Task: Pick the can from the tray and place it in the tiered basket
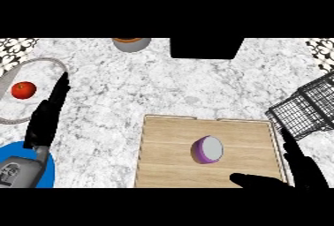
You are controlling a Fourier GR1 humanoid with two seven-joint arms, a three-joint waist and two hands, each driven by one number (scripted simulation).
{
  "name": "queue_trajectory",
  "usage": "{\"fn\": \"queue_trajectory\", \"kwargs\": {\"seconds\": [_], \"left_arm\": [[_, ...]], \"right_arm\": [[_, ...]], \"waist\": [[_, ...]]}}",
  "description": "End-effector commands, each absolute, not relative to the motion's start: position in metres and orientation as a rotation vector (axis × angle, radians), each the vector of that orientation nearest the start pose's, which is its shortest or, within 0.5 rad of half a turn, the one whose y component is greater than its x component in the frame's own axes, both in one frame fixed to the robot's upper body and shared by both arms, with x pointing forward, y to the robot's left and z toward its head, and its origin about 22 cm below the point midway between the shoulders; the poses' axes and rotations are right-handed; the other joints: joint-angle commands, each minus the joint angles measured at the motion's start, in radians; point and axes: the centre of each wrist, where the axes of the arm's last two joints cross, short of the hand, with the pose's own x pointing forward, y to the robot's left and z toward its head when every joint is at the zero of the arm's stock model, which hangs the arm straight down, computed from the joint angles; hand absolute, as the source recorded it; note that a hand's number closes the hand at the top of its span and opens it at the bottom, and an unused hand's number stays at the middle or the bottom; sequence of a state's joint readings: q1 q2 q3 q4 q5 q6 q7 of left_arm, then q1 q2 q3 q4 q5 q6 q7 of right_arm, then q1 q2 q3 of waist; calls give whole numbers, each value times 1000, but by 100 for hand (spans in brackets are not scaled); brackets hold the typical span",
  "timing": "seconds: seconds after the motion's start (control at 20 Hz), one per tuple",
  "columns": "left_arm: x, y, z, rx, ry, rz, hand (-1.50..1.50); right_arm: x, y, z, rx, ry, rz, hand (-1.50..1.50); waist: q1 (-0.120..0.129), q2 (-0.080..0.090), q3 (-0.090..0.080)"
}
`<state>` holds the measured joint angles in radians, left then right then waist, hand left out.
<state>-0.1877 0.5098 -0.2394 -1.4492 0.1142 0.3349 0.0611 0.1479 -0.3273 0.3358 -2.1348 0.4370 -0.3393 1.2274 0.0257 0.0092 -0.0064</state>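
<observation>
While the purple can [208,149] stands upright mid-tray [171,174], I see my right hand [297,170] beside it — fingers spread, holding nothing — tiered basket [306,112] just beyond.

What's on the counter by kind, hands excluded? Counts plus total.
can: 1
wooden tray: 1
tiered basket: 1
red apple: 1
plate: 1
grey bowl: 1
blue item at the lower left edge: 1
black box at the top edge: 1
Total: 8

Purple can [208,149], wood tray [169,145], black basket [306,110].
</observation>
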Motion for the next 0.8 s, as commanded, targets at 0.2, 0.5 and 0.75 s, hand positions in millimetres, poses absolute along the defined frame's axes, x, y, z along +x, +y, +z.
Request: {"fn": "queue_trajectory", "kwargs": {"seconds": [0.2,0.5,0.75], "left_arm": [[278,303,39,420,-1546,-240,0],[279,290,39,422,-1533,-234,0],[276,300,32,437,-1522,-243,0]], "right_arm": [[204,-183,94,-542,-607,100,-150],[210,-168,82,-546,-556,142,-150],[208,-150,84,-600,-570,207,-150]], "waist": [[3,-4,1],[-12,-8,3],[-19,-9,1]]}}
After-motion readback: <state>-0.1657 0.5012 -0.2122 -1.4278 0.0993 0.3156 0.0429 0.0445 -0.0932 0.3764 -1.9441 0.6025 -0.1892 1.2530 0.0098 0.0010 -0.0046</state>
